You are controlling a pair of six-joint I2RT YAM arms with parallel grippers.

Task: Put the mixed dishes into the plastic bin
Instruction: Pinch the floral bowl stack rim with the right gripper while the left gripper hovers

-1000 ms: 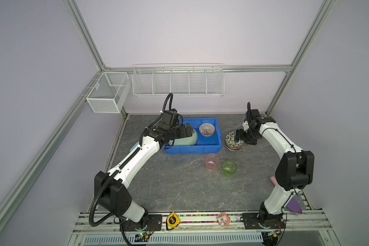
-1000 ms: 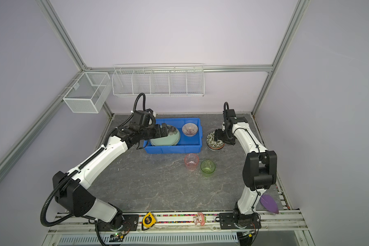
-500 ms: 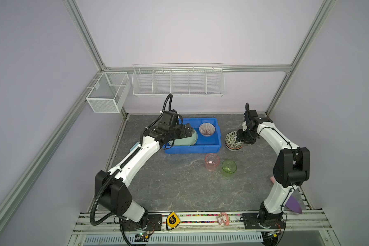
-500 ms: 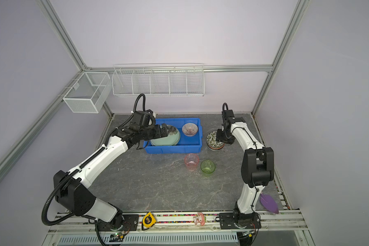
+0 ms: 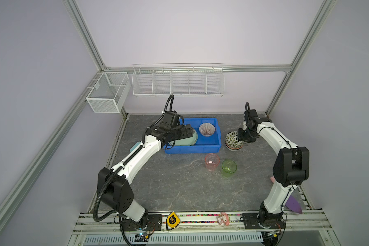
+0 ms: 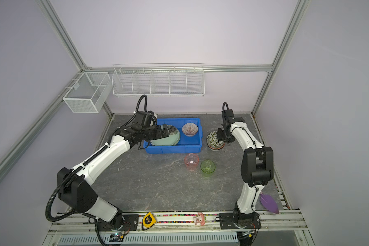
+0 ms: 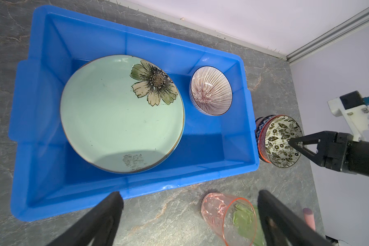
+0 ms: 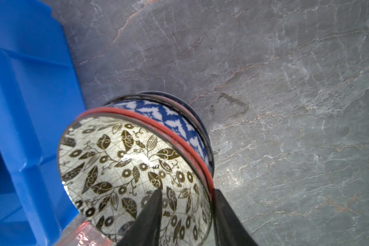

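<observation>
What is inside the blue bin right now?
A pale green flower plate and a striped bowl sit in the blue bin. The plate covers whatever lies beneath it; a second rim seems to peek out, nothing more shows.

the grey marbled tabletop (image 5: 179,187) carries a blue bin (image 5: 192,149). just right of the bin stands a stack of patterned bowls (image 5: 232,141). near the bin's front right corner, a pink cup (image 5: 212,161) and a green cup (image 5: 229,168) stand upright, side by side. a purple scoop (image 5: 293,204) lies well apart, front-right of the bin.
</observation>
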